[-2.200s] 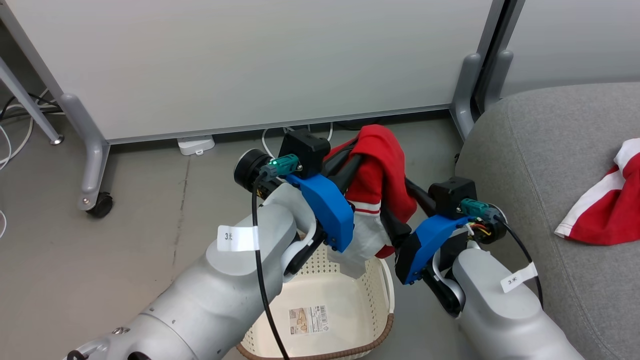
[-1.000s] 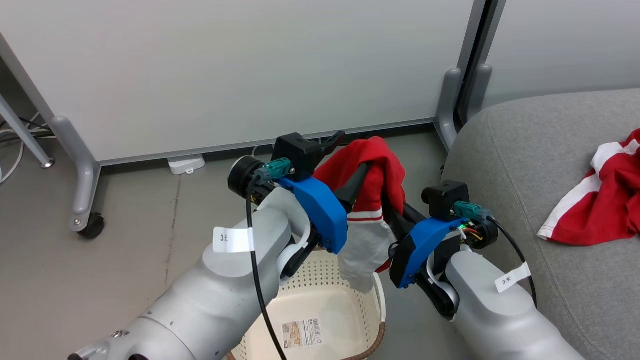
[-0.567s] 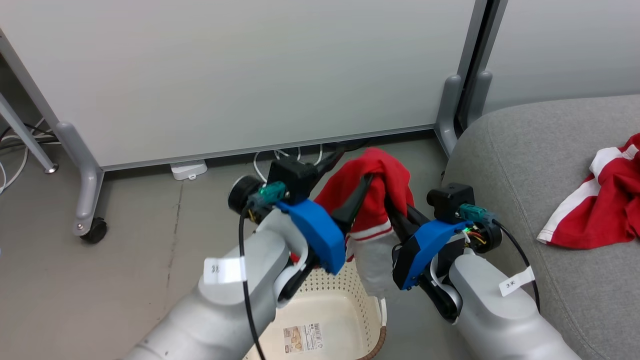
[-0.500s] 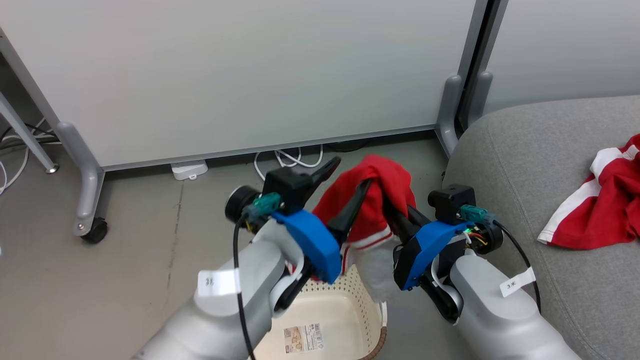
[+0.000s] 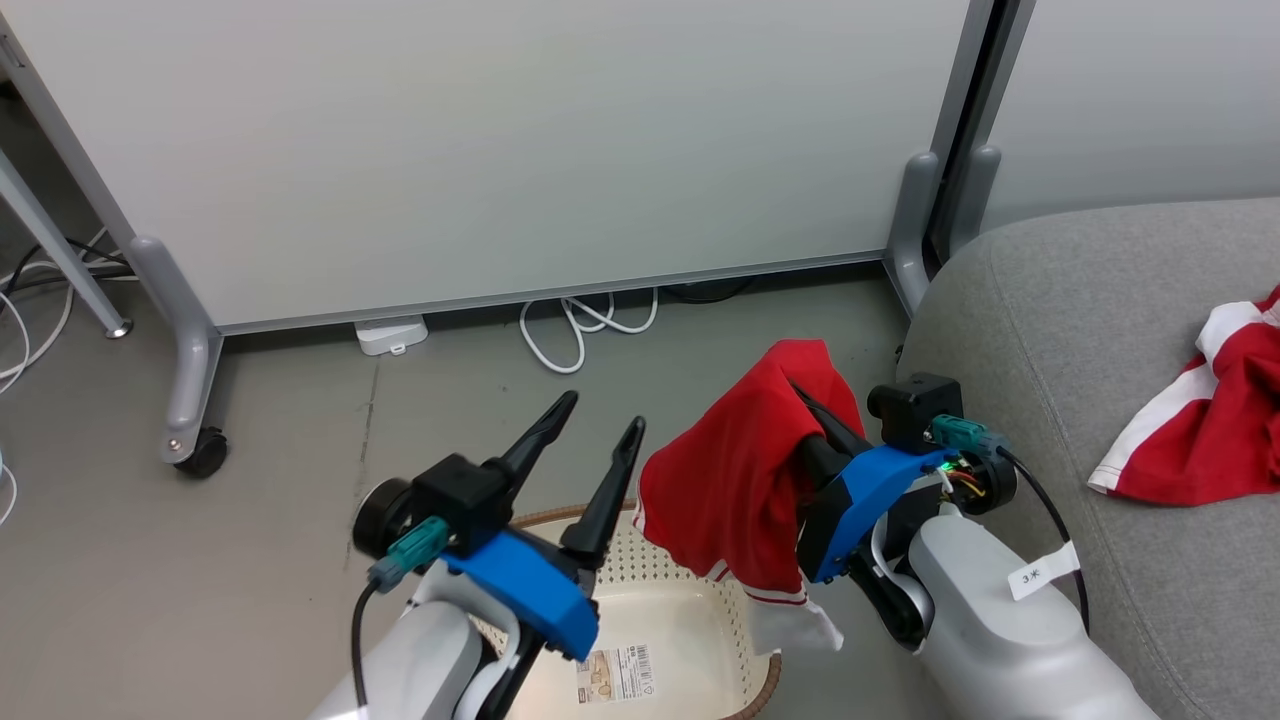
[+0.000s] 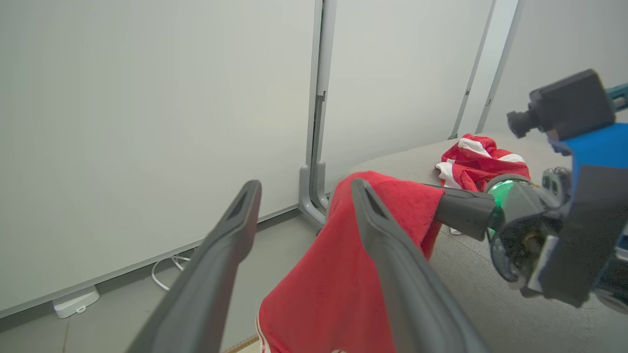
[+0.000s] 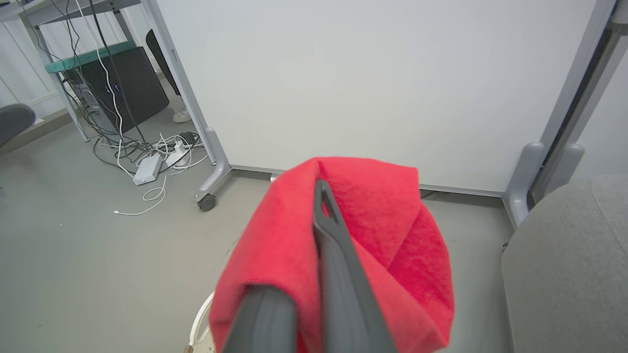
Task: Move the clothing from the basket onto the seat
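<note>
one garment up in the right claw, one already on the seat

at 6 o'clock in the head view the basket (image 5: 690,565) sits on the floor, its bottom bare but for a barcode sticker (image 5: 618,672), so i judge nothing is left inside. just above it, toward 7 o'clock, the left gripper (image 5: 603,412) stands released, fingers spread and holding nothing, probably kept aside so the cloth hangs free. at 4 o'clock the right gripper (image 5: 812,405) is clenched on a red garment (image 5: 730,490). it droops over the basket's right rim, white hem lowest, and looks high enough to carry across to the seat (image 5: 1050,330) at 3 o'clock, where the other red garment (image 5: 1220,430) lies.

the left wrist view gives a side look: the cloth hangs from the right fingers, just beside the left ones. the right wrist view shows the fabric folded over the closed fingers, with cables (image 7: 147,147) at 10 o'clock beside a white panel (image 7: 343,73).
</note>
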### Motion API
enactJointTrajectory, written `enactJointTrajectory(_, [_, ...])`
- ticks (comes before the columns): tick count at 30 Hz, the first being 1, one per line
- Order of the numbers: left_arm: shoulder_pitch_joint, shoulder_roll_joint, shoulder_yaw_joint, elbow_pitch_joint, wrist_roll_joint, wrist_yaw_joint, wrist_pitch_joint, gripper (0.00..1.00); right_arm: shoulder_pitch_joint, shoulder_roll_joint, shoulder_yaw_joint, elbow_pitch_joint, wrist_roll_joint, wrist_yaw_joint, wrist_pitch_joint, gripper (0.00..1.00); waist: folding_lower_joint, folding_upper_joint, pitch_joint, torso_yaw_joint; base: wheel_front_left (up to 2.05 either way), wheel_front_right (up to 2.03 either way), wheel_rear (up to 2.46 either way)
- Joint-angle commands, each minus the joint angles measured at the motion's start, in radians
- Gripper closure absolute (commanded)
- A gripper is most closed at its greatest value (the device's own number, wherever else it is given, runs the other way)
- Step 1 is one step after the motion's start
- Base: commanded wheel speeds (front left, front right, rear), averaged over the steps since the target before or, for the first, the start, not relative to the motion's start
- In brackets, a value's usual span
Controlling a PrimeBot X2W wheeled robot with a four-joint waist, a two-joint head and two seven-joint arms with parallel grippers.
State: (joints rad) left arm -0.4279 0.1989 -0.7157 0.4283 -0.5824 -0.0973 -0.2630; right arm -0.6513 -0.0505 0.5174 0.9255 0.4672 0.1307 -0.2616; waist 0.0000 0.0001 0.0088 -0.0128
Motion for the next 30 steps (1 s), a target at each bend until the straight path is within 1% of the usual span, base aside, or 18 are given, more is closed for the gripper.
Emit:
enactJointTrajectory(1, [0.024, 0.008, 0.025, -0.016, 0.015, 0.000, -0.003, 0.00, 0.010, 0.000, -0.005, -0.004, -0.009, 0.000, -0.005, 1.00, 0.0000, -0.0001, 0.001, 0.001, 0.00, 0.00, 0.00])
enactJointTrajectory(7, [0.139, 0.016, 0.123, -0.087, 0.080, -0.011, -0.003, 0.00, 0.017, 0.000, -0.016, -0.007, -0.019, 0.000, -0.005, 1.00, 0.0000, -0.0001, 0.002, 0.005, 0.00, 0.00, 0.00])
enactJointTrajectory(14, [0.243, 0.000, 0.210, -0.136, 0.139, -0.023, -0.003, 0.00, 0.020, 0.000, -0.028, -0.009, -0.026, 0.000, -0.005, 1.00, 0.0000, -0.0001, 0.005, 0.009, 0.00, 0.00, 0.00])
enactJointTrajectory(24, [0.281, -0.028, 0.262, -0.139, 0.187, -0.034, -0.003, 0.00, 0.024, 0.000, -0.038, -0.012, -0.030, 0.000, -0.005, 1.00, 0.0000, -0.0001, 0.010, 0.007, 0.00, 0.00, 0.00])
enactJointTrajectory(30, [0.280, -0.033, 0.273, -0.136, 0.196, -0.035, -0.003, 0.00, 0.022, 0.000, -0.034, -0.017, -0.028, 0.000, -0.005, 1.00, 0.0000, -0.0001, 0.013, -0.012, 0.00, 0.00, 0.00])
